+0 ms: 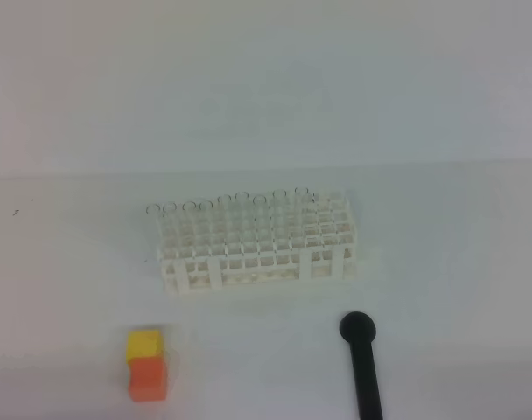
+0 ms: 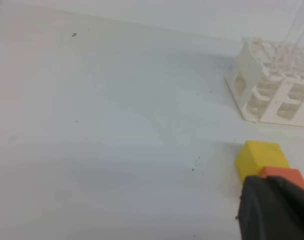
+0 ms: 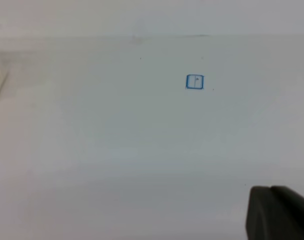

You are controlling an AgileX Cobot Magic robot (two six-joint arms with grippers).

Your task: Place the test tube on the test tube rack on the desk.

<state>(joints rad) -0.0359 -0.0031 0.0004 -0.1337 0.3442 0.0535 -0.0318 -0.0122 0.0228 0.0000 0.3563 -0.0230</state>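
Near worktop (image 1: 73, 262) edge you've got the blocks (image 1: 147, 365) and black rod (image 1: 364, 366), clear of the rack. Both end effectors, left (image 2: 274, 210) and right (image 3: 277, 212), clenched, grasping nothing, edge-cropped. Rack (image 1: 255, 245) mid-worktop; tubes (image 1: 240, 203) along its far row, barely visible; can't tell yours.

The white table (image 1: 73, 262) carries a white lattice test tube rack (image 1: 257, 245) near its middle (clear tubes stand along its far row). Nearer, to the left, lie a yellow-and-orange block pair (image 1: 146, 365); to the right, a black round-headed rod (image 1: 364, 363). A small blue square mark (image 3: 194, 82) sits at the right.
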